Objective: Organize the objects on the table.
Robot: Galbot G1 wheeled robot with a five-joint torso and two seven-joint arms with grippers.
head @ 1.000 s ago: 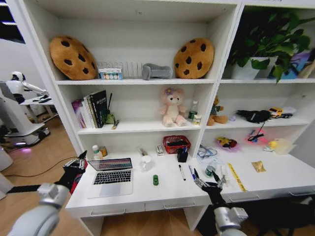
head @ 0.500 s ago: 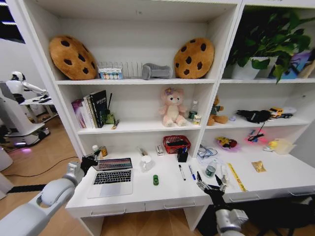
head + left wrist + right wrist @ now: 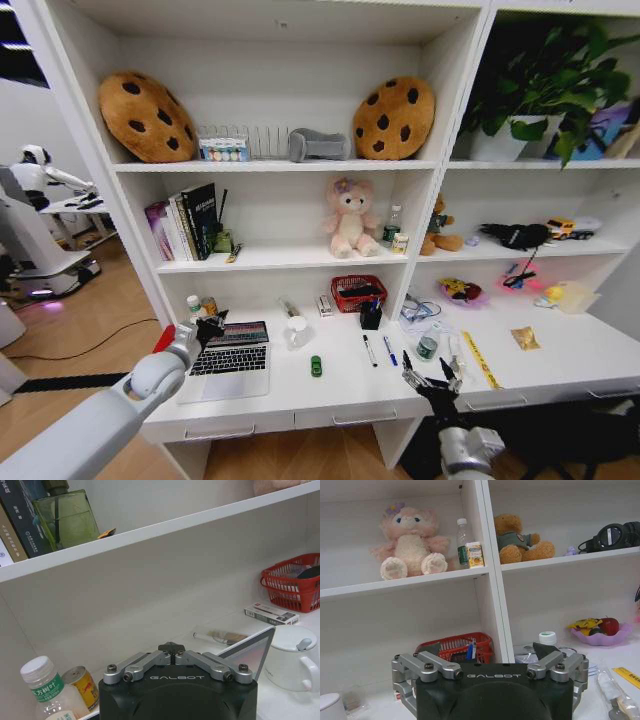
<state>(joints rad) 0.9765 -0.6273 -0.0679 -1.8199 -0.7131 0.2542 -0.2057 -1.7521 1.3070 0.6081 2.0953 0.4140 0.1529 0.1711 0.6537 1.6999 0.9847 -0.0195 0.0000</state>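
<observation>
GALBOT on left pincer (image 3: 171, 649), right pincer (image 3: 489, 656)

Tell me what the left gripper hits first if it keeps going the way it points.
Probably the silver laptop: the left gripper sits at its screen's left edge, aimed toward the shelf's back panel. Depth is unclear; it might pass behind the screen.

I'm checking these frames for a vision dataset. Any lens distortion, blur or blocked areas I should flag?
Head view: wide-angle bending, the shelf uprights lean and bow toward the edges, and the left arm is soft in the near corner. Left wrist view: the left hand blocks the lower middle, while the white mug stays sharp. Right wrist view: the right hand covers the bottom.
</observation>
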